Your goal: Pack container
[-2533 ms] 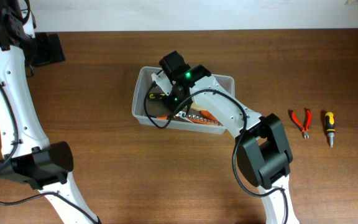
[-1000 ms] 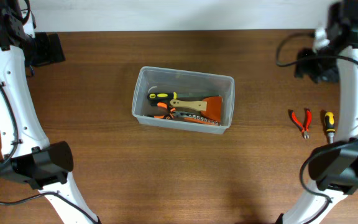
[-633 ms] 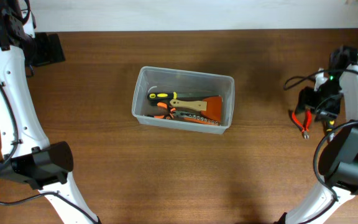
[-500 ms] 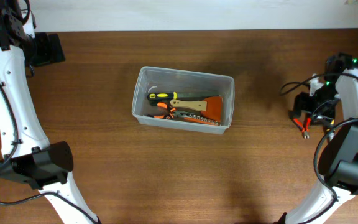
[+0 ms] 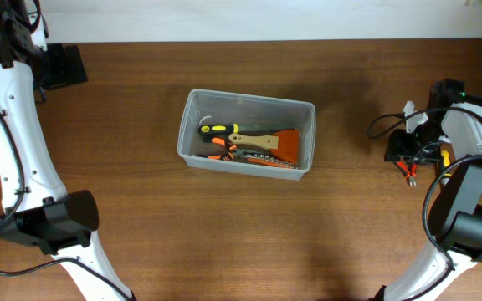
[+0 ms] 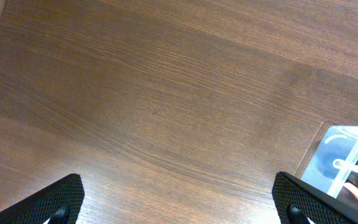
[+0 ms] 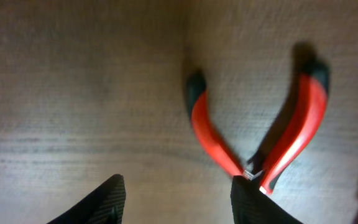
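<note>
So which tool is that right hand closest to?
The red-handled pliers, lying loose on the table just under it; most others sit in the clear box.

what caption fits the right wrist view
Open right gripper close over red pliers lying on the table.

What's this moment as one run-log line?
right pincer: open, over red pliers on table, no grasp yet | left pincer: open, over table | container: several tools inside

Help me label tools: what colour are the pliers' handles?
Red with black tips on the pliers; right wrist view.
</note>
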